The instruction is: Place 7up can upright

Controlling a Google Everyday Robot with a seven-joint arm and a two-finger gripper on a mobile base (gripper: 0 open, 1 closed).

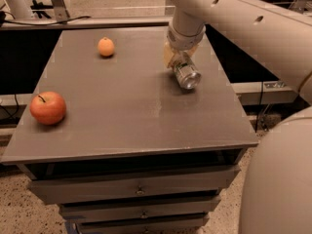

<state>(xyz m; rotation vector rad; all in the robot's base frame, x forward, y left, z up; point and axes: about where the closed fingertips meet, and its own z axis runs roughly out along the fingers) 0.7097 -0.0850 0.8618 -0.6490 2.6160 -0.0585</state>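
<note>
The gripper (pixel 178 62) has its fingers (pixel 168 55) closed around the 7up can (pixel 187 75) (tilted, shiny end toward the camera) at the far right of the bench (pixel 122 121).

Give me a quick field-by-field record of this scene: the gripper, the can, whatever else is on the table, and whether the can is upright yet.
gripper: over the table's right rear, shut on the 7up can
7up can: tilted, shiny end towards the camera
red apple: front left, far from the can
orange: rear, left of the gripper
table: grey top, drawers below
task state: can not yet upright
</note>
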